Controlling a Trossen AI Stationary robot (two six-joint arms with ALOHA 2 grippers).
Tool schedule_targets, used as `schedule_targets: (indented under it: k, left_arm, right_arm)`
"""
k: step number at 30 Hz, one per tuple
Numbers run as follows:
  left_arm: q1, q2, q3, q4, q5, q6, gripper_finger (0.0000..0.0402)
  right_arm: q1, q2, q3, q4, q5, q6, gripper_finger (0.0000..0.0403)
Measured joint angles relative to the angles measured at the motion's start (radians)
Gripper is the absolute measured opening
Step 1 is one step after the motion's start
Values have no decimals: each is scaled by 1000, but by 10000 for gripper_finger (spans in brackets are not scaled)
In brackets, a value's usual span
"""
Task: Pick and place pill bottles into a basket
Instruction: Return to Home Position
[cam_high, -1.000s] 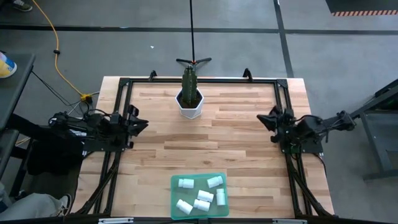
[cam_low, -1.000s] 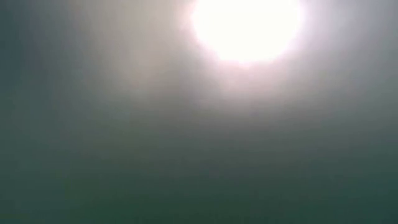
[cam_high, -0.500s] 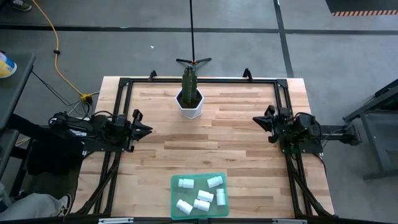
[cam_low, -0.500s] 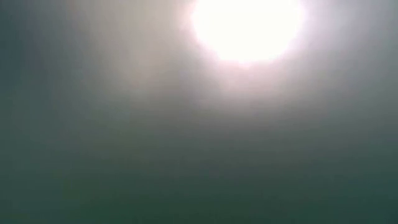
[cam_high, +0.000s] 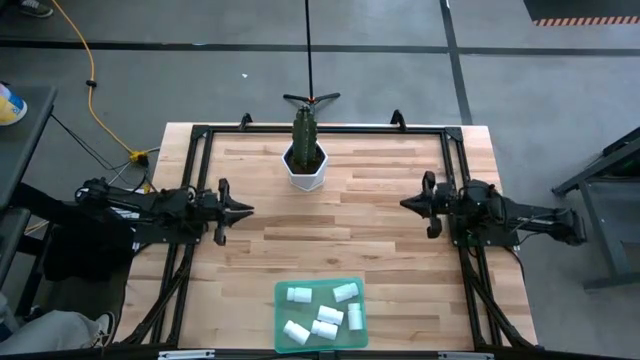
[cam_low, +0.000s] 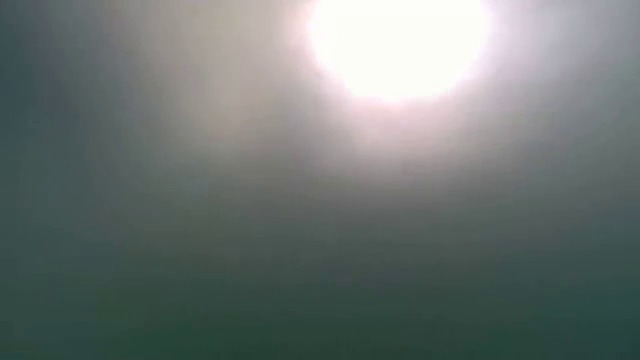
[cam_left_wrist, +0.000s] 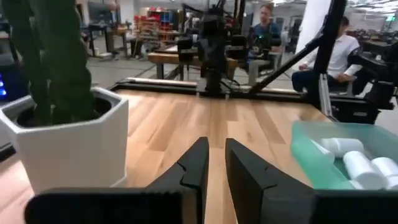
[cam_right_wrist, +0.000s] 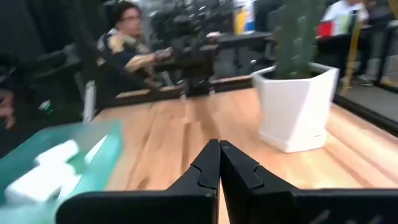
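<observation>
- High view: the basket sits at the 6 o'clock edge of the desk. Six pill bottles lie inside it.
- A white plant pot stands near 12 o'clock.
- The left gripper hangs at 9 o'clock and the right gripper at 3 o'clock. Both point inward, well apart from the basket.
- Low view: only glare; nothing can be told.
- Left wrist view: the left fingers stand a narrow gap apart and hold nothing. The pot, the basket and some bottles show beyond them, with seated people in the room behind.
- Right wrist view: the right fingers are pressed together and empty, with the pot and basket ahead.
</observation>
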Motion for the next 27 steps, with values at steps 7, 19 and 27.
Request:
schedule_targets:
  k: [7,19,27]
  left_arm:
    - [0,-6,1,1,13,-9,90]
    - [175,-39,-5,88,186,59,90]
    - [296,-39,-5,103,316,41,90]
  right_arm:
    - [10,55,0,9,-72,-80,0]
    - [11,56,0,23,-205,-92,0]
    - [10,56,0,23,-199,-75,0]
